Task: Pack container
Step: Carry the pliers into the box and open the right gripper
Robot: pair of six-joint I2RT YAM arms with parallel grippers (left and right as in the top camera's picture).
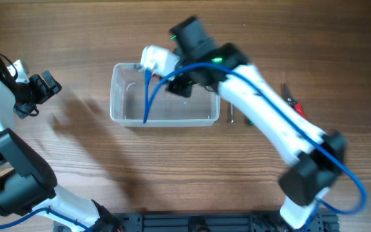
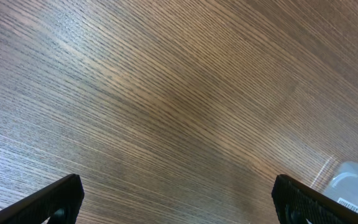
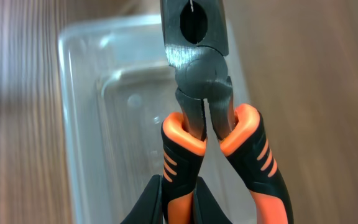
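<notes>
We judge the packing barely begun. The container sits on the counter directly beneath the right pincer, and through its clear walls we see nothing lying on its floor. The right pincer is clenched on the orange-and-black handles of a pair of pliers, holding them over the tub's open mouth. We cannot tell whether the pliers touch the plastic. From the wrist view they look to be hanging just above it.

What is left, as we read it: lower and let go of the pliers, then fetch the others. A thin tool lies just behind the right pincer, close outside the tub's near end. A red-handled tool lies farther back, beside the arm.

The left pincer is released, its fingers spread wide over bare counter. It stands well apart from the tub, with only one corner of the tub showing at its right-hand edge.

The tub stands upright, mouth facing up toward the right pincer. Its long axis runs straight ahead of that pincer, in line with the pliers, whose head points forward and whose handles trail back into the grip.
</notes>
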